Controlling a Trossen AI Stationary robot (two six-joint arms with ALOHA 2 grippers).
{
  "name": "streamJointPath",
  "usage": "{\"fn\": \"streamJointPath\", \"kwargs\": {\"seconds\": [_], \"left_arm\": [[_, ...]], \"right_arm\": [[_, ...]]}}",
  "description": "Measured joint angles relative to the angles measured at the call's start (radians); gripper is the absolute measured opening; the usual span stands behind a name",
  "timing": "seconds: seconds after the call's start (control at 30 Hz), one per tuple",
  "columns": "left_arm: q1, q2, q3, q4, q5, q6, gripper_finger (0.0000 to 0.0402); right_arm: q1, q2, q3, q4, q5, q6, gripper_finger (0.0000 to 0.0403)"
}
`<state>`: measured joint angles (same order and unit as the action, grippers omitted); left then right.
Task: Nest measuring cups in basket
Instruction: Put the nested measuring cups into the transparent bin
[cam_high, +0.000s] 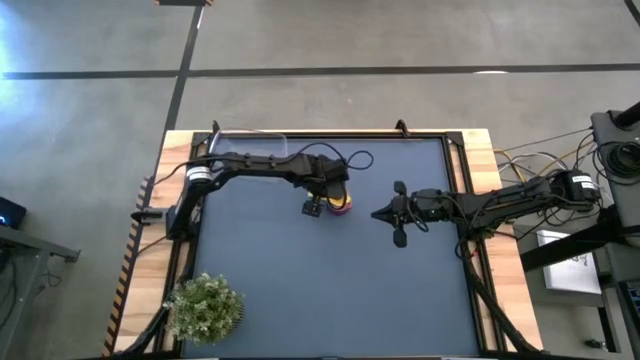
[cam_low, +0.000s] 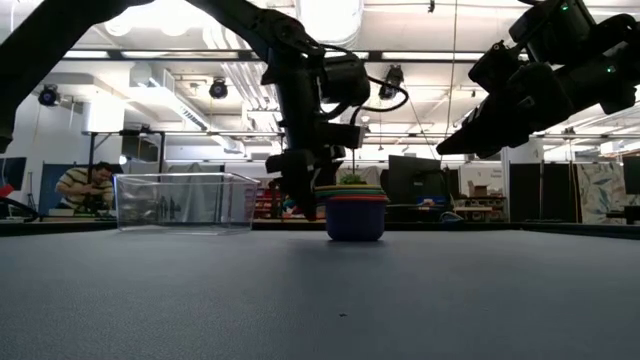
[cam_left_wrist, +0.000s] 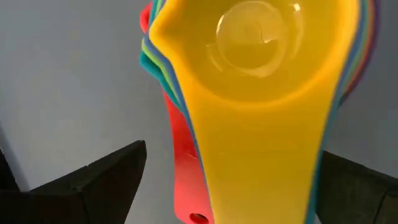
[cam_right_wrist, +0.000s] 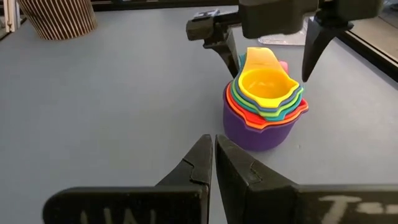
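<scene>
The measuring cups (cam_right_wrist: 266, 102) stand nested in one stack on the blue table top, the purple one at the bottom on its base and the yellow one (cam_left_wrist: 261, 93) on top. Their handles point toward the far left. My left gripper (cam_right_wrist: 268, 59) hangs open over the stack, pointing steeply down, with one finger on either side of the handles (cam_left_wrist: 249, 180) and touching nothing that I can see. My right gripper (cam_right_wrist: 213, 162) is shut and hovers to the right of the stack (cam_high: 341, 203). The clear basket (cam_high: 245, 150) stands at the table's far left.
A small green bushy plant (cam_high: 205, 308) in a ribbed pot (cam_right_wrist: 59, 18) stands at the near left corner. Black rails (cam_high: 480, 160) frame the table top. A person (cam_low: 90, 188) sits in the room beyond the table.
</scene>
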<state>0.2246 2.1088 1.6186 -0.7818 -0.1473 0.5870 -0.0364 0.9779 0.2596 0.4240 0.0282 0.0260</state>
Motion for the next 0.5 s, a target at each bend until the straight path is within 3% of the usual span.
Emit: {"fn": "streamJointPath", "kwargs": {"seconds": [0.5], "left_arm": [[0.0, 0.024, 0.004, -0.007, 0.008, -0.015, 0.0302]], "right_arm": [[-0.001, 0.038, 0.0, 0.01, 0.0, 0.0, 0.0009]]}}
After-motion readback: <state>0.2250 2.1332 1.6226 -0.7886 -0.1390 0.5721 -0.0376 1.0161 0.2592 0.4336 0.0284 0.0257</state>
